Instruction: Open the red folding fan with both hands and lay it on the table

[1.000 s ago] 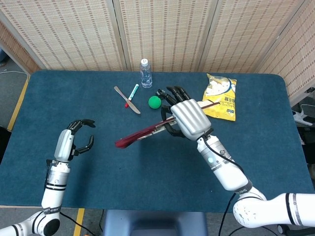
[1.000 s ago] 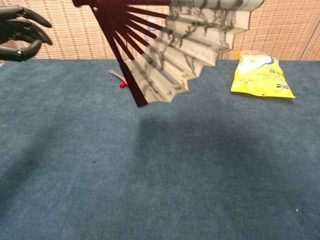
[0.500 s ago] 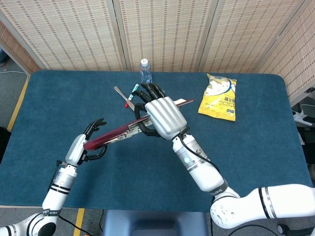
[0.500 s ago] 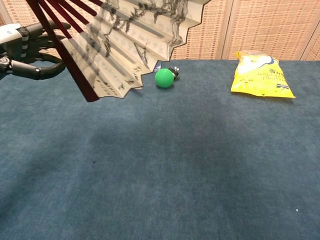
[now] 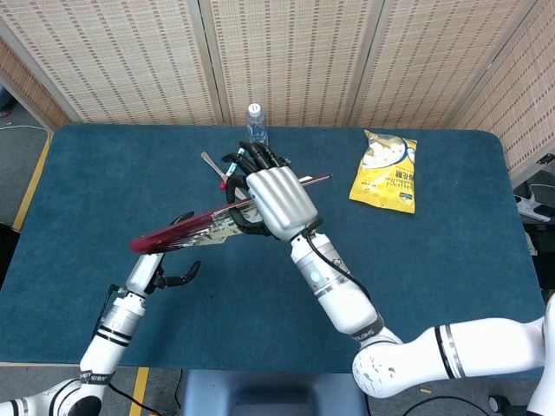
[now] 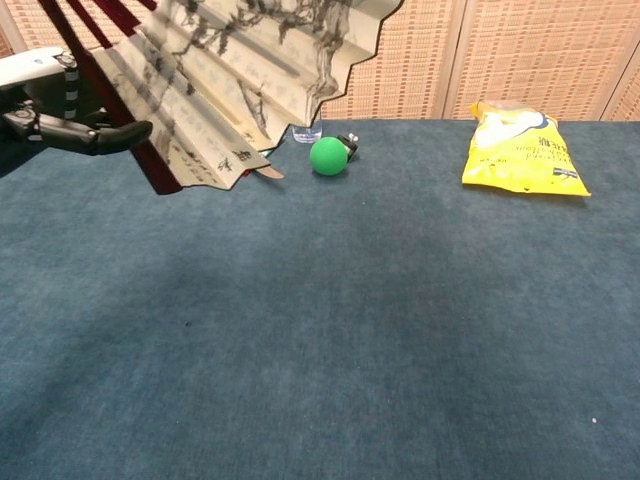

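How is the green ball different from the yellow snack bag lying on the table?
The green ball is round and plain; the yellow snack bag is flat, crinkled and printed. The ball looks smaller than the bag. The ball sits near the table's middle, the bag toward the right. Both rest on the blue table, untouched.

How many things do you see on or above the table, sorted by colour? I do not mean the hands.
Red: 1, folding fan
Green: 1, ball
Yellow: 1, snack bag
Clear: 1, water bottle
Brown: 1, knife
Mixed colours: 1, marker
Total: 6; a small item behind the ball is too hidden to count.
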`<state>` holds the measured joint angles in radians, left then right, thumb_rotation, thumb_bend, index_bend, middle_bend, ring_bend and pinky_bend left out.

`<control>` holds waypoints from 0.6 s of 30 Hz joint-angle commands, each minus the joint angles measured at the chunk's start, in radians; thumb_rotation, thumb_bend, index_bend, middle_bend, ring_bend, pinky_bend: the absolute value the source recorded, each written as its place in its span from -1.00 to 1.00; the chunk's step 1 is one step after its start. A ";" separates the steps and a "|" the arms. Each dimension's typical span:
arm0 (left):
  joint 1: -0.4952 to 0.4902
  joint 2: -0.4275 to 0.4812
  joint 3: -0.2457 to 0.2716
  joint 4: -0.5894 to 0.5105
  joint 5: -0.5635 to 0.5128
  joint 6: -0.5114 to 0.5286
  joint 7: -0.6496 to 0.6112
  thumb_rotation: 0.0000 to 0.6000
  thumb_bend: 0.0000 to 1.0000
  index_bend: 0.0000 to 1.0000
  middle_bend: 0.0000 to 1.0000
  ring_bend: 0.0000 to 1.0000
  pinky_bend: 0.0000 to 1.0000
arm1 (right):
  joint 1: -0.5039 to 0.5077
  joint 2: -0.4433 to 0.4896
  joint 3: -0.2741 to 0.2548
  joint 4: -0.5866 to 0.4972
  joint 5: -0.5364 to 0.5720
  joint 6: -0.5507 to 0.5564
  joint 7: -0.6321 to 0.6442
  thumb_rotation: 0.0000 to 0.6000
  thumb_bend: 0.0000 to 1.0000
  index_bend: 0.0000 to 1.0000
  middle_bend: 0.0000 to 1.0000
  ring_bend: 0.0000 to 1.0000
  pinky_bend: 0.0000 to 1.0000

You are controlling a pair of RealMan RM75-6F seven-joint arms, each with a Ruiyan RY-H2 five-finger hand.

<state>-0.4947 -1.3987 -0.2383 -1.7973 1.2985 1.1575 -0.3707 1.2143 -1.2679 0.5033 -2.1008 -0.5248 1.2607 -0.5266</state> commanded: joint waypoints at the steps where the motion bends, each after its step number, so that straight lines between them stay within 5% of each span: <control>1: -0.014 -0.054 -0.036 0.017 -0.057 0.027 0.048 1.00 -0.24 -0.69 -0.54 -0.78 -0.62 | 0.004 -0.007 -0.004 -0.003 0.000 0.007 -0.006 1.00 0.10 0.58 -0.68 -1.00 -1.00; 6: -0.005 -0.105 -0.050 0.064 -0.065 0.103 0.125 1.00 -0.20 -0.06 0.14 -0.26 -0.40 | -0.004 0.010 -0.007 -0.008 -0.001 0.019 -0.018 1.00 0.10 0.58 -0.68 -1.00 -1.00; 18: 0.016 -0.134 -0.074 0.143 -0.060 0.182 0.175 1.00 0.21 0.37 0.59 0.09 -0.15 | -0.084 0.118 -0.036 -0.035 -0.047 -0.024 0.021 1.00 0.10 0.58 -0.68 -1.00 -1.00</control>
<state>-0.4800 -1.5341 -0.3147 -1.6560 1.2349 1.3378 -0.2013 1.1362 -1.1563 0.4705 -2.1343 -0.5664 1.2416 -0.5100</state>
